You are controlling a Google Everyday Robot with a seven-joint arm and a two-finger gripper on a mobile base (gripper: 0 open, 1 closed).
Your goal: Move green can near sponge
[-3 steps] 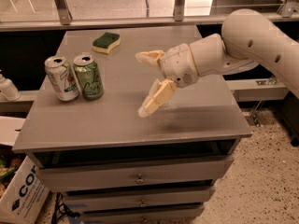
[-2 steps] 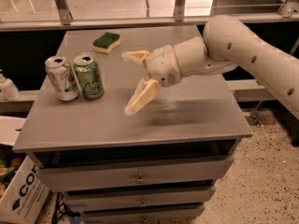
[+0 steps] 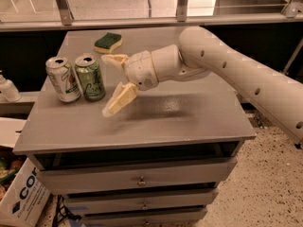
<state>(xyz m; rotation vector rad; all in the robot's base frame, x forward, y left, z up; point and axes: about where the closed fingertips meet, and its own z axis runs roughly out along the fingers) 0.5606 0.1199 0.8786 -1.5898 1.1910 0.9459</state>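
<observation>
The green can [image 3: 90,77] stands upright at the left side of the grey cabinet top [image 3: 189,112], touching a white and silver can [image 3: 63,79] on its left. The sponge [image 3: 108,42], dark green over yellow, lies farther back, behind the cans. My gripper [image 3: 110,85] is open and empty, just right of the green can and a little above the surface. One finger [image 3: 113,59] points at the can's top; the other finger [image 3: 118,100] hangs lower at the front. Nothing is between them.
The cabinet has drawers [image 3: 137,176] below its front edge. A cardboard box [image 3: 23,197] stands on the floor at the lower left. A white bottle [image 3: 8,89] sits on a lower ledge at the left. A metal rail [image 3: 180,4] runs behind the cabinet.
My arm has swept left across the cabinet top, bringing the open gripper from the middle to just beside the green can. The cans and sponge have not moved.
</observation>
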